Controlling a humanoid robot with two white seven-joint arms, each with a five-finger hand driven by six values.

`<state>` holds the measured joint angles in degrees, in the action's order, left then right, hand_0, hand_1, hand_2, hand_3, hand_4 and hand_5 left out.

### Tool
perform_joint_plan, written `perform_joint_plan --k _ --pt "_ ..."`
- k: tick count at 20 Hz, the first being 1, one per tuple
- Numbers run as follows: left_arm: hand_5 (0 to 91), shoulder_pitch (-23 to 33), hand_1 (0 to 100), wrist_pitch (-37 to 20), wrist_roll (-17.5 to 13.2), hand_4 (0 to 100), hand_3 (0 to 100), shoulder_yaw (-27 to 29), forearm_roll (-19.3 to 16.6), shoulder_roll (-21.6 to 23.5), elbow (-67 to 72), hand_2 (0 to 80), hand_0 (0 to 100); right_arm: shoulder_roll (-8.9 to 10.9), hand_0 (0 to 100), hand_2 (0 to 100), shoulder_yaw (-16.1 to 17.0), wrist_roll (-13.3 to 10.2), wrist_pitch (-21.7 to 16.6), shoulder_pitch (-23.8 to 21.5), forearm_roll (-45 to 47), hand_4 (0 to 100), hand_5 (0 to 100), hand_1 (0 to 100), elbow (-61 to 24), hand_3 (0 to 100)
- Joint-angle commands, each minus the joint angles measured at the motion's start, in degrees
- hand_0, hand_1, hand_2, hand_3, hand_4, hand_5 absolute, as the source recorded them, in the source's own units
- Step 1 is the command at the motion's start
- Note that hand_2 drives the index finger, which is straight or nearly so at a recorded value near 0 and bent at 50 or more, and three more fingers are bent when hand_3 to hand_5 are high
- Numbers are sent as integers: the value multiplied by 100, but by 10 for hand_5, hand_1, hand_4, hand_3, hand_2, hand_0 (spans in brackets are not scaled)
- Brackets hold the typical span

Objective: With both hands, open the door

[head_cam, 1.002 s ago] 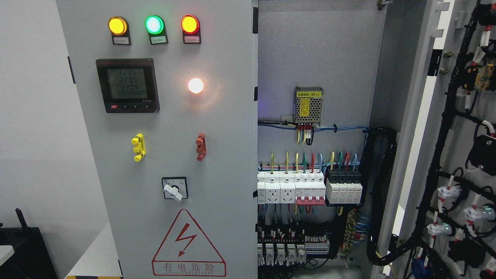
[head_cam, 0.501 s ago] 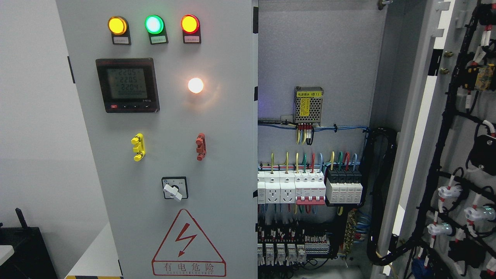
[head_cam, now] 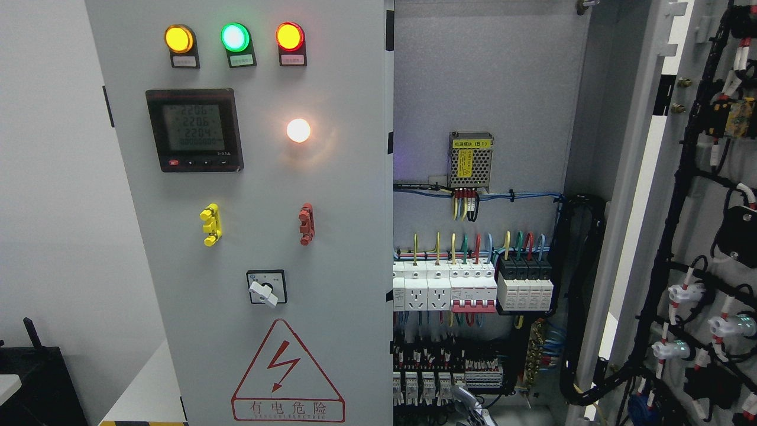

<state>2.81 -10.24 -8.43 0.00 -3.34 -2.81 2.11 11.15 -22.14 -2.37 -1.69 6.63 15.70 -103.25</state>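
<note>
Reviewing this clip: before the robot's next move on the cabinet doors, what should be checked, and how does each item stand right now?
1. Right door swung open: ok, the cabinet wiring is exposed.
2. Left door open: not ok, it appears shut.
3. Right hand in view: ok, but only its tip shows, at the bottom edge below the breakers.
4. Left hand in view: not ok, it is not visible.
5. Grasp point on the left door identified: cannot tell, no clear handle shows.
6. Cabinet powered down: not ok, the indicator lamps are lit.
</note>
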Motion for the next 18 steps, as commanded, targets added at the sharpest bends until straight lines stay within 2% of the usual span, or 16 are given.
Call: perform_joint_plan --k 1,18 --pt "0 1 0 4 26 31 0 114 0 0 0 0 0 -140 107 0 -45 8 29 436 65 0 0 0 559 0" --pt "0 1 0 4 17 31 0 114 0 0 0 0 0 -140 107 0 -581 43 11 1306 232 0 0 0 1623 0"
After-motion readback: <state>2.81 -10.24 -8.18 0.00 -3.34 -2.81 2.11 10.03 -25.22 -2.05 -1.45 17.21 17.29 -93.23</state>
